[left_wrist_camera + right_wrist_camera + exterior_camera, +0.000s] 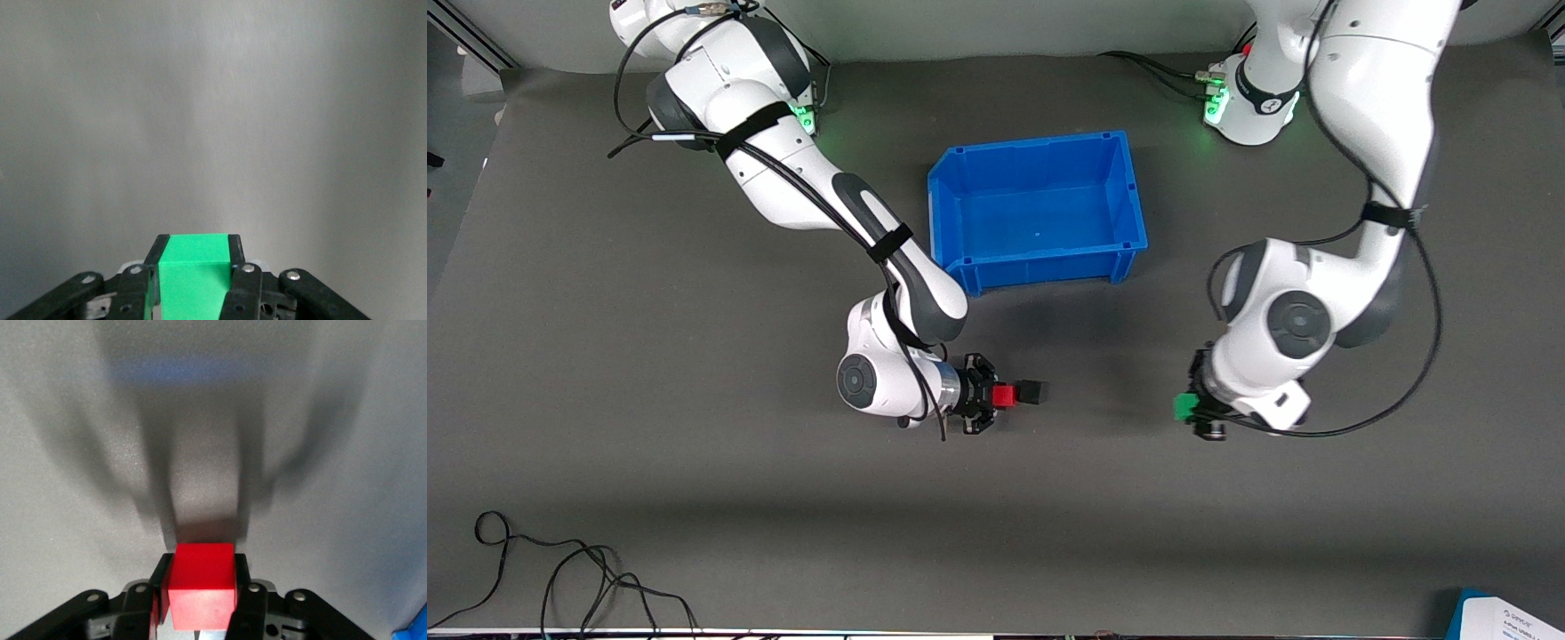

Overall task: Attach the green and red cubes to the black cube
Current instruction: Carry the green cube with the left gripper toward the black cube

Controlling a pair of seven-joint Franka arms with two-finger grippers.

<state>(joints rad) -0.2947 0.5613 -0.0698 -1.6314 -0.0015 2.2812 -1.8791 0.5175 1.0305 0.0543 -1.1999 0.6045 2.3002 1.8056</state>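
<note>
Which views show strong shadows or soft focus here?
Right wrist view: long dark shadow streaks fan over the mat past the red cube, with a blurred blue smear above. Left wrist view: sharp green cube, soft, evenly lit mat. Front view: evenly lit, with a faint shadow under the blue bin.

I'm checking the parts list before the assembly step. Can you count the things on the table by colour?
Red: 1, the red cube, held in the right tool
Black: 1, the black cube, against the red one
Green: 1, the green cube, held in the left tool
Blue: 1, the blue bin
Total: 4
</note>
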